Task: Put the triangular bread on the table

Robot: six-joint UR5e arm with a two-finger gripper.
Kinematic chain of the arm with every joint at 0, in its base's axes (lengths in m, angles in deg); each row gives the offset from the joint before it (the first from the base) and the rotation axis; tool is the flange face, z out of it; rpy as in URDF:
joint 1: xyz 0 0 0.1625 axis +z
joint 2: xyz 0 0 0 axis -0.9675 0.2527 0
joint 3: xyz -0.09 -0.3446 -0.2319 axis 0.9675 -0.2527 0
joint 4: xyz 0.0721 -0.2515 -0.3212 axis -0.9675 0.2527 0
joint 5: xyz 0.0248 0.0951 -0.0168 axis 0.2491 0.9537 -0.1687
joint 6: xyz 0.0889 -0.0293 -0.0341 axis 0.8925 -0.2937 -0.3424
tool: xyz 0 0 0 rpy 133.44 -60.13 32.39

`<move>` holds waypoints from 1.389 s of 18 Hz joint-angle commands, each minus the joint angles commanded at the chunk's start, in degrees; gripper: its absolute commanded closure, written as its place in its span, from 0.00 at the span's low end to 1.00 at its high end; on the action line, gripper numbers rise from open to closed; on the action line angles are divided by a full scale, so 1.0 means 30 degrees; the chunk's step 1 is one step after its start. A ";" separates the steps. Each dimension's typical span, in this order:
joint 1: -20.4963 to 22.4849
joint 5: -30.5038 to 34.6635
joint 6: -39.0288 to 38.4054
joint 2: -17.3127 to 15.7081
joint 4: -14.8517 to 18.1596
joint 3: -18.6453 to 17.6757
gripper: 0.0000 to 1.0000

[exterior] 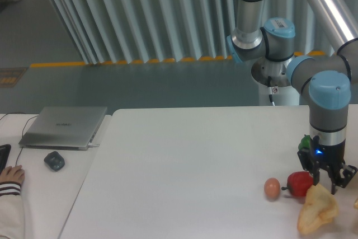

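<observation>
Arm point(327, 90) reaches down at the far right of the white surface point(184, 160), wrist vertical, blue light glowing low on it. Gripper point(327, 183) hangs right over the bread point(317, 209), black fingers point(311, 167) spread either side of the bread's top edge. Contact? Can't tell from this angle. Fingers look apart, not clamped on anything.

Bread is pale golden-yellow, lumpy, roughly triangular, at the near right corner of the surface, lower end close to the front edge. It rests on the surface, not lifted.

Red pepper point(300, 183) just left of the gripper, touching or nearly touching the bread's upper left side, partly behind a finger. Small green bit point(305, 141) peeks out behind the wrist; too hidden to say what it is. Tan egg point(272, 188) just left of the pepper, small gap between them.

Over on the left, a 2nd white desk point(33, 194) butts up against the surface. Closed grey laptop point(64, 127) lies on it, dark mouse point(54, 160) just in front. A person's hand point(11, 175) in a striped cuff rests at the far left edge, next to something black cut off by the frame.

Background: corrugated metal wall point(140, 15), yellow line point(112, 62) along the floor, arm's base point(271, 76) behind the surface.
</observation>
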 joint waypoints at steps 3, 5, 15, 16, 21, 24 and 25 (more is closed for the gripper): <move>0.0729 -0.0028 0.2539 -0.1082 0.2306 0.0204 0.00; 0.1578 -0.0057 0.6407 -0.1671 0.3571 0.0526 0.00; 0.2841 -0.0174 0.9343 -0.0443 0.5538 0.2490 0.00; 0.2842 -0.0262 0.9553 -0.0326 0.5537 0.2519 0.00; 0.2900 -0.0497 0.9555 -0.0237 0.5508 0.2490 0.00; 0.2959 -0.0702 0.9555 -0.0266 0.5479 0.2490 0.00; 0.2988 -0.0702 0.9555 -0.0266 0.5479 0.2490 0.00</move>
